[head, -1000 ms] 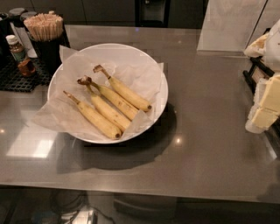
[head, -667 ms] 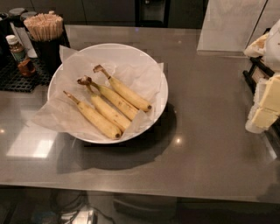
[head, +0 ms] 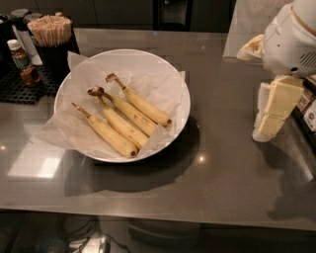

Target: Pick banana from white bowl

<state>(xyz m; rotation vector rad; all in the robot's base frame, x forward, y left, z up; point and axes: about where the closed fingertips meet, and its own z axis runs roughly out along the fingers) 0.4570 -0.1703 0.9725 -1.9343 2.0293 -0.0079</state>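
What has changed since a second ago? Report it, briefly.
The end effector, at the right over the grey counter, has moved a little left, toward the large round white bowl, and more of the white arm above it shows. Nothing was grasped or released. The single yellow banana with the curled brown stem, the other three bananas and the bowl stayed put.

Glossy grey counter (head: 148,197) — dark cabinets (head: 123,12) behind (small light glints (head: 201,159)).

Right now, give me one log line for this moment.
phase: pre-grasp | end effector: over table, right of white bowl | banana: lying in bowl, untouched | other bananas: three, beside it
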